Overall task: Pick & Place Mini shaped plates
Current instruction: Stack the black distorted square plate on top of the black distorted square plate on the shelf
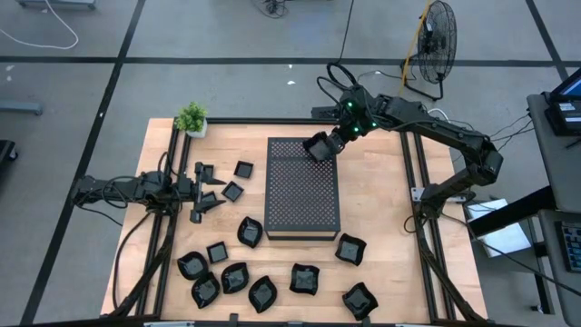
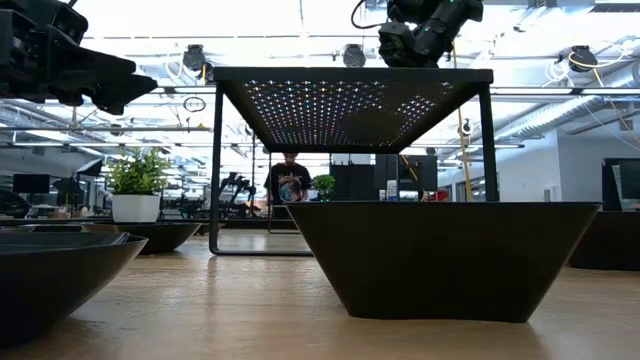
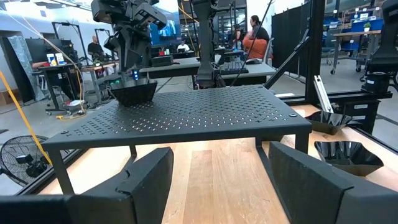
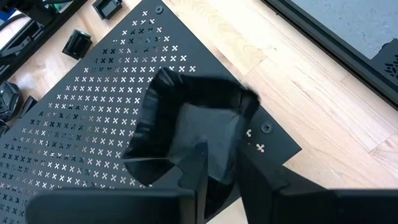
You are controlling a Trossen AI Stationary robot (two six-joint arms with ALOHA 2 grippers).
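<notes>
A small glossy black plate (image 4: pixel 193 127) with a wavy rim is in my right gripper (image 4: pixel 221 180), at the far edge of the dark perforated stand (image 1: pixel 302 195), near its far right corner. In the left wrist view the plate (image 3: pixel 134 93) appears to sit on the stand's top. Several more black plates lie on the wooden table, such as one (image 1: pixel 250 232) near the stand's left side and another (image 1: pixel 350 248) near its right side. My left gripper (image 1: pixel 211 193) waits open, left of the stand, its fingers pointing toward it. My right gripper holds the plate by its rim wall (image 4: pixel 225 158), one finger (image 4: pixel 194 165) inside the dish and one (image 4: pixel 264 177) outside. The fingers come from above, slanting down. The plate is upright, its base at the stand's top (image 3: pixel 186 115).
A potted plant (image 1: pixel 192 118) stands at the table's far left corner. Four small plates (image 1: pixel 233 191) lie close to my left gripper. Most of the others cluster along the near edge (image 1: pixel 262 292). The stand's top is bare apart from the held plate. People show in the room beyond.
</notes>
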